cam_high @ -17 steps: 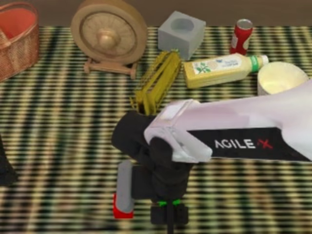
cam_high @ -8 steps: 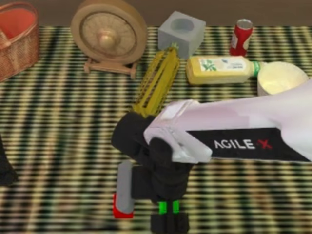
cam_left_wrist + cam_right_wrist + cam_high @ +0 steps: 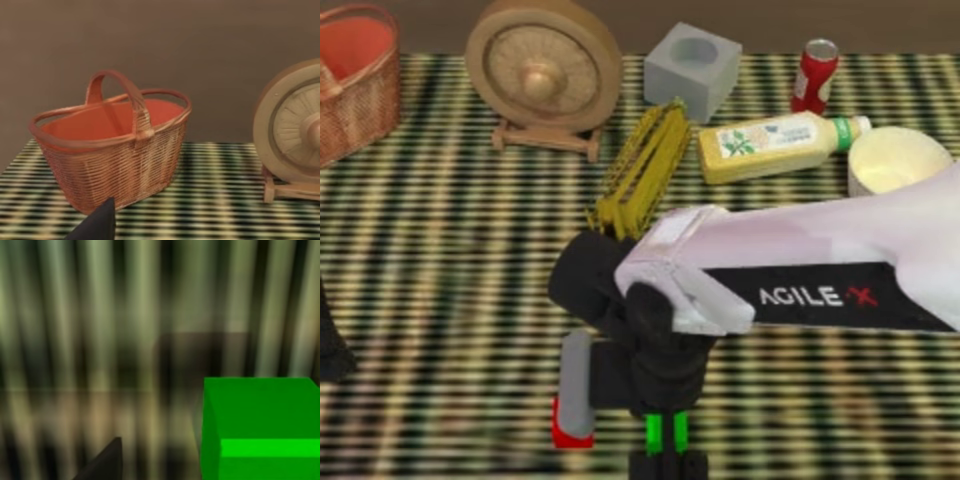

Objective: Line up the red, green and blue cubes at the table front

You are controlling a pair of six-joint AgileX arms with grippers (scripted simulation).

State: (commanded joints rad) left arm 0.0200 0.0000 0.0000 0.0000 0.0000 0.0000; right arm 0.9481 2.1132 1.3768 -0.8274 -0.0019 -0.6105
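My right gripper [image 3: 666,462] points down at the table's [image 3: 440,260] front edge, near the middle. The green cube [image 3: 655,432] shows as two bright strips just behind its fingertips. In the right wrist view the green cube [image 3: 260,430] rests on the weave, and a clear gap separates it from the one dark finger [image 3: 107,462] in sight; the gripper is open. The red cube [image 3: 574,441] sits just to the left, half covered by a grey part of the arm. The blue cube is hidden. My left arm [image 3: 330,345] is parked at the left edge, open.
Along the back stand a wicker basket [image 3: 355,75], a wooden wheel [image 3: 542,72], a grey block with a hollow [image 3: 692,68] and a red can [image 3: 815,72]. A yellow rack [image 3: 640,170], a lying bottle [image 3: 775,145] and a cream bowl [image 3: 895,160] lie nearer.
My right gripper's fingertips have slid toward the front edge, uncovering more of the green cube. The yellow rack and the bottle at the back have shifted a little. The left arm is still.
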